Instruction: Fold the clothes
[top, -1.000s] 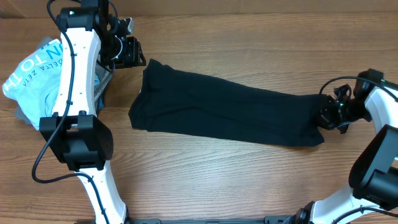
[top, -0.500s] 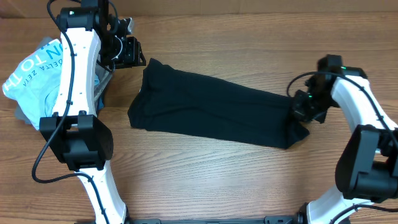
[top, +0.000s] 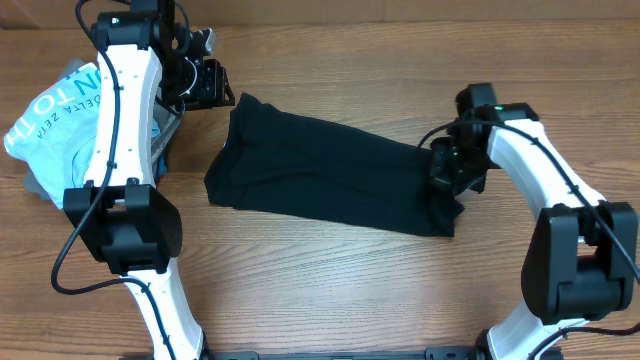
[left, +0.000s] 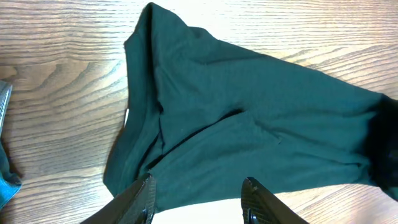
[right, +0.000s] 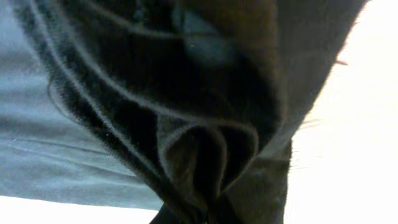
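1. The bench (top: 330, 290) nearest the arm bases is bare wood.
2. The black T-shirt (top: 320, 185) lies mid-bench as a long narrow band, slanting from far left to near right. The lengthwise folds look done.
3. The right end effector (top: 448, 170) is pressed together on the band's right end, with the fabric bunched in its grip. The crosswise fold seems only begun. That end has yet to be laid over toward the left and smoothed.
4. Farther off, the left end effector (top: 205, 85) hovers spread and empty beside the shirt's far left corner.
5. A light blue shirt (top: 50, 115) lies at the far left edge, apart from the black one.
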